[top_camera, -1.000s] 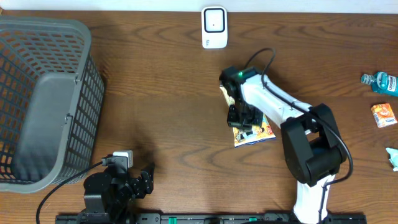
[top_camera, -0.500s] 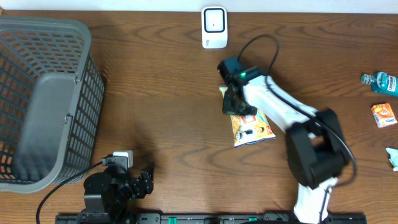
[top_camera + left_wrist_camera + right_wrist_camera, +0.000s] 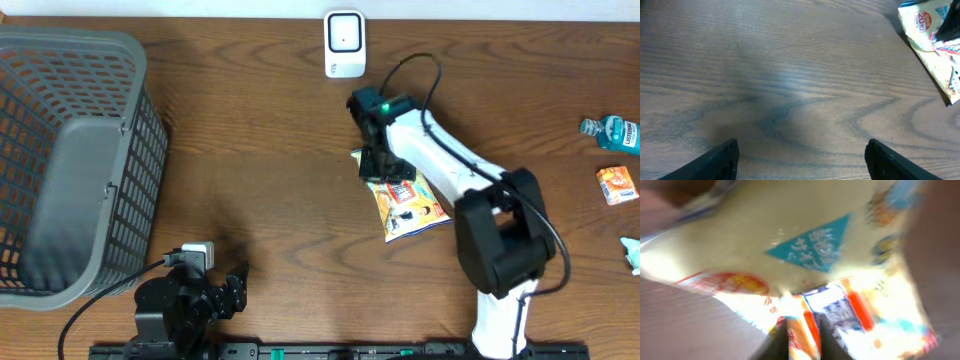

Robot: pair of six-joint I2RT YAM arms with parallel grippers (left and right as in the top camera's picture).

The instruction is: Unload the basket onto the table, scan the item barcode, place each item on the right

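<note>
The yellow printed snack packet [image 3: 412, 207] is bent up off the brown wooden table [image 3: 250, 150] at the right gripper, below and slightly right of the white barcode scanner [image 3: 344, 43], probably short of its window. The right gripper [image 3: 383, 166] sits on the packet's scanner-side edge, presumably to carry it there; whether its jaws pinch it I cannot tell. Nothing blocks that path. The left gripper [image 3: 800, 161], far below-left of the scanner, gapes wide and empty. A grey plastic basket [image 3: 140, 130] stands far left of the scanner; a blue bottle [image 3: 612, 131] and small orange packet [image 3: 617, 185] far right.
</note>
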